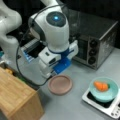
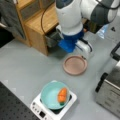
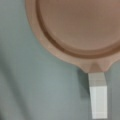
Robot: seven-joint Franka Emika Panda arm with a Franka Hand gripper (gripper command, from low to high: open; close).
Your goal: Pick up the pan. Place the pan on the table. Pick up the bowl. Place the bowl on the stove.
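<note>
One gripper [image 1: 51, 72] hangs low over the grey bench [image 1: 75, 100], just above the handle side of the pan [image 1: 60, 84]; whether its jaws stand apart or together cannot be told, since the white and blue wrist body hides them in both front views and the wrist view shows none of them. Directly beneath the wrist camera lies the pan [image 3: 80, 27], flat on the bench [image 3: 37, 87], its short white handle [image 3: 98, 97] pointing toward the bottom of the wrist view with nothing clamped on it. In a front view the pan [image 2: 75, 65] sits just below the blue part of the gripper [image 2: 83, 53], near the bench's middle. Well apart from the pan, toward a front view's bottom right, the teal bowl [image 1: 110, 93] rests on the small white stove [image 1: 110, 110], and an orange carrot-like piece [image 1: 101, 86] lies inside it. In a front view the same bowl [image 2: 50, 96] covers the burner of the stove [image 2: 40, 111], the orange piece [image 2: 62, 95] at its right side. A silver toaster oven [image 1: 95, 40] stands behind, and a light wooden box [image 1: 17, 97] sits at a front view's lower left.
</note>
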